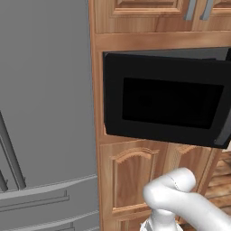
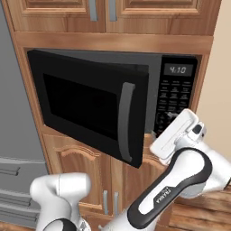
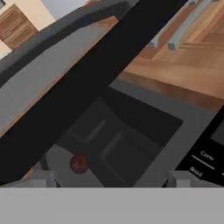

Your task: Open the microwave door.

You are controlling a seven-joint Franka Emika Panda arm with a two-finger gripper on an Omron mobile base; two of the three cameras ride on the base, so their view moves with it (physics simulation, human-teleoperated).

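The microwave door is a glossy black panel with a dark window, swung partly out from its left hinge. Its grey bar handle stands at the free right edge. In the left base view the door faces me at an angle. My gripper is open, its fingertips wide apart with nothing between them. In the right base view my white hand sits just right of the door's free edge, before the control panel. The hand view looks past the door's black edge into the cavity, where a small red object lies.
A large grey fridge stands to the left. Brown wooden cabinet doors are above and below the microwave. A beige wall closes the right side. My arm's elbow bends below the hand.
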